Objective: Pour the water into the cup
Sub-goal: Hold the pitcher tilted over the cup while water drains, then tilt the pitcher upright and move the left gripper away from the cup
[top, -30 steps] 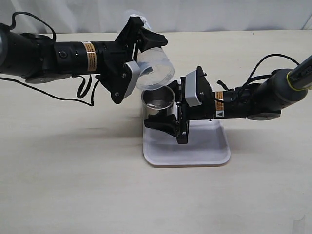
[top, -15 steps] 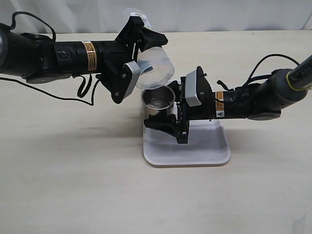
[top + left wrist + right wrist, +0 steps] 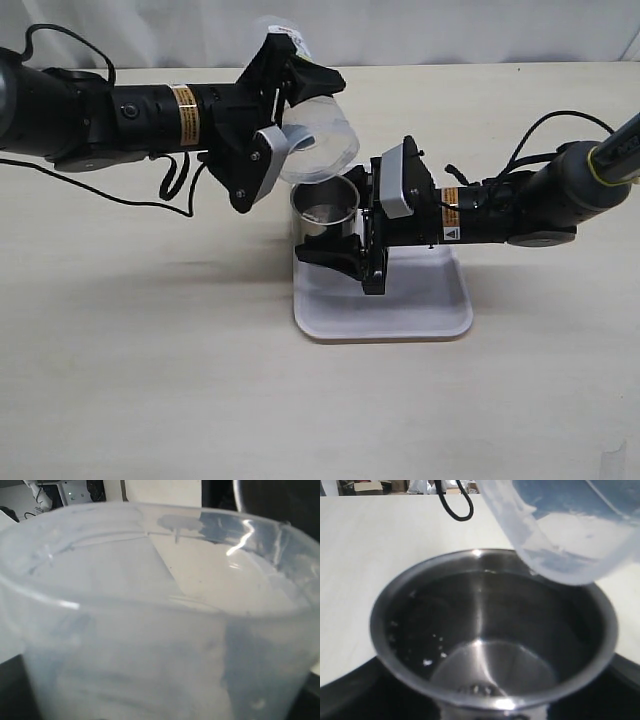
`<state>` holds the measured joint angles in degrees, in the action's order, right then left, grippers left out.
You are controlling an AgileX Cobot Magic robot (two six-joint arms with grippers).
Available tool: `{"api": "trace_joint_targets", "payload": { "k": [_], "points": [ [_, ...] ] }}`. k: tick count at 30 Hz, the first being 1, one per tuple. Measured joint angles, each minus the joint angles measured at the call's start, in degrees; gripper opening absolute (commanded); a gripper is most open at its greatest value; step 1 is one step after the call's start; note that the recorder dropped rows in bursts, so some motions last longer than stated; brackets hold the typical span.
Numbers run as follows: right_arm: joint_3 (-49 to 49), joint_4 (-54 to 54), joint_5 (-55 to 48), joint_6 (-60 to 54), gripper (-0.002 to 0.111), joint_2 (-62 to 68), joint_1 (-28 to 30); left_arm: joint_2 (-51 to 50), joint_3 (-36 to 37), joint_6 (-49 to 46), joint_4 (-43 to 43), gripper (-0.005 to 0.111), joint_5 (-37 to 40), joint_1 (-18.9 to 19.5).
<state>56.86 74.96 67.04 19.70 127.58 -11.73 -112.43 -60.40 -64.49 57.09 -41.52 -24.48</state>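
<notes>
- The left gripper [image 3: 305, 112], reaching in from the upper left of the exterior view, has its jaws spread wide and clamped on a translucent plastic beaker [image 3: 320, 140].
- The beaker is tipped over, its open mouth facing down and to the right, with its lip just above the rim of the cup [image 3: 322, 215].
- In the left wrist view the beaker's cloudy wall [image 3: 150, 655] fills nearly everything.
- The right gripper [image 3: 342, 225] comes in from the right, its black fingers set either side of the steel cup and holding it upright.
- The cup stands in the middle of the exterior view, at the upper left corner of a white tray [image 3: 420, 310].
- Water [image 3: 427, 647] shows as droplets on the cup's inner wall [image 3: 530, 625]; the bottom shines, but I cannot tell how much lies there.
- The tray rests on a pale table [image 3: 150, 380].
</notes>
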Motion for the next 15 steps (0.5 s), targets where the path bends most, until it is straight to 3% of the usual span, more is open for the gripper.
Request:
{"api": "trace_joint_targets", "payload": {
  "k": [15],
  "points": [
    [0.00, 0.00, 0.00, 0.00, 0.004, 0.00, 0.00, 0.00, 0.00, 0.00, -0.50, 0.000, 4.44, -1.48]
  ]
}}
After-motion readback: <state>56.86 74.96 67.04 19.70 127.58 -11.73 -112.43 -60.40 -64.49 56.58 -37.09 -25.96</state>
